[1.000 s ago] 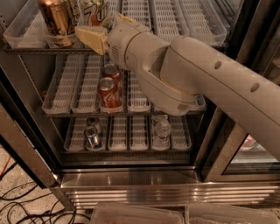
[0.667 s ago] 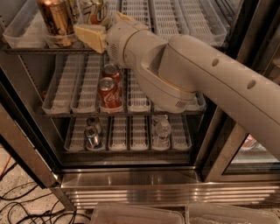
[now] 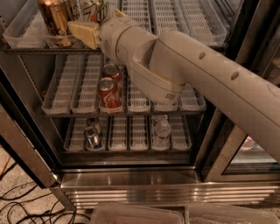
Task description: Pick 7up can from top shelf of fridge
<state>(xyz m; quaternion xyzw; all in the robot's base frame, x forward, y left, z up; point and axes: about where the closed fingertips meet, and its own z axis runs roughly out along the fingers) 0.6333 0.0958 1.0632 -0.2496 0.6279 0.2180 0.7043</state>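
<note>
The 7up can [image 3: 95, 8] stands on the top shelf [image 3: 26, 33] of the fridge [image 3: 131, 188], whitish with green lettering, its top cut off by the frame edge. My gripper [image 3: 96, 21] reaches in at that shelf. One beige finger [image 3: 84, 34] sits in front of the can's lower left, and the other fingertip [image 3: 118, 13] shows at its right. The fingers stand apart with the can between them, and no squeeze is visible. My arm [image 3: 197, 74] crosses from the right and hides the can's lower part.
A gold-bronze can [image 3: 54, 19] stands just left of the finger. Two red cola cans [image 3: 108, 94] sit on the middle shelf. On the bottom shelf are small cans [image 3: 92, 135] and a clear bottle [image 3: 162, 131]. The glass door [image 3: 245, 153] is at the right, cables [image 3: 17, 205] on the floor.
The gripper has edged slightly up and deeper toward the 7up can. The view has not shifted, so the shelves sit at the same place in the frame.
</note>
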